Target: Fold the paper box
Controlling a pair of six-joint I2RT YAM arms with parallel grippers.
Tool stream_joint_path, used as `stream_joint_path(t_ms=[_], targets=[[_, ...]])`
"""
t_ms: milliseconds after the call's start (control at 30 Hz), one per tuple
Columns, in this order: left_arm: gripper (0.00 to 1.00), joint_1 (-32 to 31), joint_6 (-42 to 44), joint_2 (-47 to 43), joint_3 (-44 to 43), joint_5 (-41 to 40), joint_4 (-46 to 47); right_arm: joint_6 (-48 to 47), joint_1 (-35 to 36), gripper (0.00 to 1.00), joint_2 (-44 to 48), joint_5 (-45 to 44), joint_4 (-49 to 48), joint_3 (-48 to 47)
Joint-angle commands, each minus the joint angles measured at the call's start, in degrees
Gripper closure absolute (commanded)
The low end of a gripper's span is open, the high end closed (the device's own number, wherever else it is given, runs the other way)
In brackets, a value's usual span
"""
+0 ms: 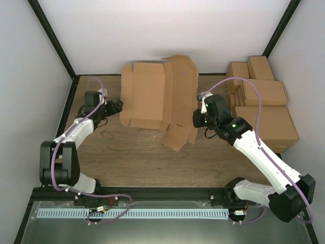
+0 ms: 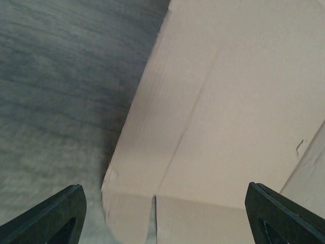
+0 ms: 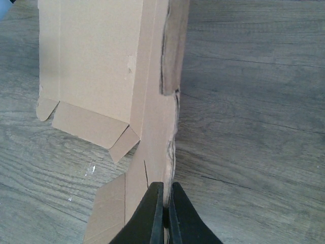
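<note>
State of the left gripper (image 2: 165, 186): we see its two dark fingers (image 2: 51, 218) standing wide apart, with nothing pinched between them.
Contact of the left gripper: we cannot make out either finger touching the cardboard.
Ahead of the left gripper: the paper box (image 1: 150, 96) fills the gap between the fingers and everything toward the right-hand finger. Its left edge slants away from the left-hand finger, and a short slit between two flaps lies just in front of the gap.
Beside the left-hand finger: bare wood-grain table (image 2: 56, 101).
State of the right gripper (image 3: 163, 201): we see both black fingers pressed together. The thin edge of the box's side panel runs straight into the seam between them, so they are clamped on that edge.
Ahead of the right gripper: the pinched panel stands tilted up off the table, seen nearly edge-on, stretching straight away from the fingertips.
Left of the right gripper's fingers: the rest of the sheet lies flat, with small tabs and a flap along its near edge.
Right of those fingers: table surface.
Between the two grippers: from above we find the box as a wide, mostly flat sheet, the left gripper just beside its left edge and the right gripper at its right edge.
Outer side of the right gripper: a stack of finished cartons (image 1: 264, 99), apart from the sheet.
</note>
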State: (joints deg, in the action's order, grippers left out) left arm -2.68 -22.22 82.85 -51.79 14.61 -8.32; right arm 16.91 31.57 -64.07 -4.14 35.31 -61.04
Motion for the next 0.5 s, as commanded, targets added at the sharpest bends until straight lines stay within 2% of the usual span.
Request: stream_joint_path(t_ms=[0, 167, 300, 467], targets=[[0.11, 2.9, -2.6, 6.3, 0.5, 8.2, 20.0, -0.8, -0.1, 0.99, 1.2, 0.9, -0.2, -0.8], [0.11, 3.1, -4.2, 16.2, -6.7, 10.6, 21.9, 0.2, 0.0, 0.99, 1.0, 3.6, -1.3, 0.7], [0.12, 3.1, -4.1, 24.1, -14.1, 11.4, 16.7, 0.7, -0.1, 0.99, 0.7, 4.1, -2.0, 1.5], [0.12, 3.2, -4.1, 27.1, -13.1, 13.7, 21.8, 0.5, 0.0, 0.99, -0.2, 3.7, -3.5, 2.9]])
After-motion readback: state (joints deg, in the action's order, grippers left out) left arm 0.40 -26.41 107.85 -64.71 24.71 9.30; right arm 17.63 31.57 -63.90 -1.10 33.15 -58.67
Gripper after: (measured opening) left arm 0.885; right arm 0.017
